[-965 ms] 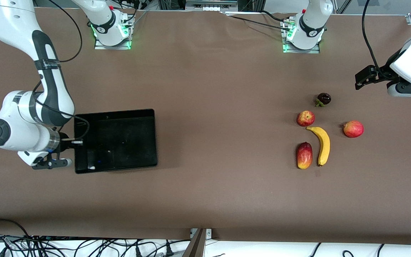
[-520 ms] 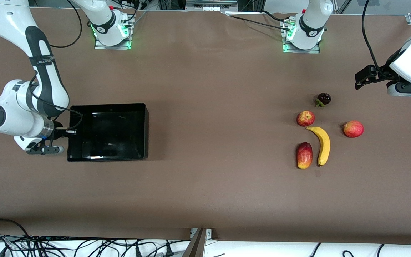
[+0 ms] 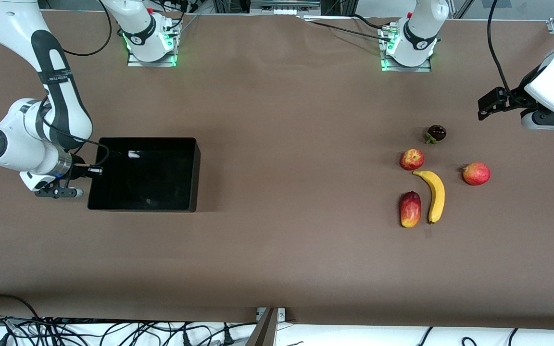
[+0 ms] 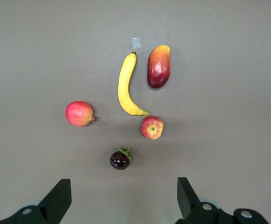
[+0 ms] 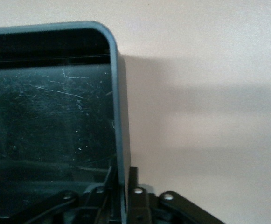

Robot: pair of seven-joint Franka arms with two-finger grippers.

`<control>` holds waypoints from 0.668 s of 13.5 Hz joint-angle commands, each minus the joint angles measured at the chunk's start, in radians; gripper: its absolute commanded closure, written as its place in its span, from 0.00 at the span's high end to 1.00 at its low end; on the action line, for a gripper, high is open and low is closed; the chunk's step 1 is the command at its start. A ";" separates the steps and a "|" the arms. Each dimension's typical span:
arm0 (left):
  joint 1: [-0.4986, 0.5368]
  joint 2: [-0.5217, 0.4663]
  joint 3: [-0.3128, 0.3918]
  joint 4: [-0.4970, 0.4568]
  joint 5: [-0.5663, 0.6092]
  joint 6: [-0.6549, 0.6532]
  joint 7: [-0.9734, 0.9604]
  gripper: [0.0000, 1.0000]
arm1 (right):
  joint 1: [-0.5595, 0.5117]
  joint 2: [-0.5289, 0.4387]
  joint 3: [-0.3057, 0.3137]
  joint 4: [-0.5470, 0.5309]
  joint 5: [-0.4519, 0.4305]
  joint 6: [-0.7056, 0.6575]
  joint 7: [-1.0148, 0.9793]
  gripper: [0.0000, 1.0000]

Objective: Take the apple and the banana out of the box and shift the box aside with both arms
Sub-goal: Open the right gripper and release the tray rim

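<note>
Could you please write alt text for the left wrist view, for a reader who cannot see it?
Seen from above on the brown table: a yellow banana beside a red-and-yellow mango, a small red apple at the banana's end, a pinkish-red pomegranate apart, and a dark purple fruit. The left tool hangs open over them.

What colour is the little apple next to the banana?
Red with a yellowish patch; the small apple shows best in the left wrist view.

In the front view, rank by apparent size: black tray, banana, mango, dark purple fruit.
Largest to smallest:
1. black tray, by far
2. banana
3. mango, shorter than the banana but thicker
4. dark purple fruit, smallest
</note>
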 commanded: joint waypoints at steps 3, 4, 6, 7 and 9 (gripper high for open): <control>-0.006 0.000 0.003 0.020 -0.020 -0.021 -0.006 1.00 | 0.030 -0.087 0.002 0.097 -0.001 -0.162 -0.004 1.00; -0.006 0.000 0.003 0.019 -0.020 -0.021 -0.005 1.00 | 0.040 -0.094 0.002 0.151 -0.008 -0.229 -0.003 1.00; -0.006 0.000 0.003 0.020 -0.022 -0.021 -0.008 1.00 | 0.079 -0.110 -0.003 0.257 -0.035 -0.372 0.014 1.00; -0.006 0.000 0.003 0.020 -0.022 -0.021 -0.005 1.00 | 0.088 -0.129 0.002 0.306 -0.063 -0.439 0.043 1.00; -0.006 0.000 0.003 0.020 -0.025 -0.021 -0.006 1.00 | 0.137 -0.191 0.002 0.344 -0.092 -0.550 0.097 1.00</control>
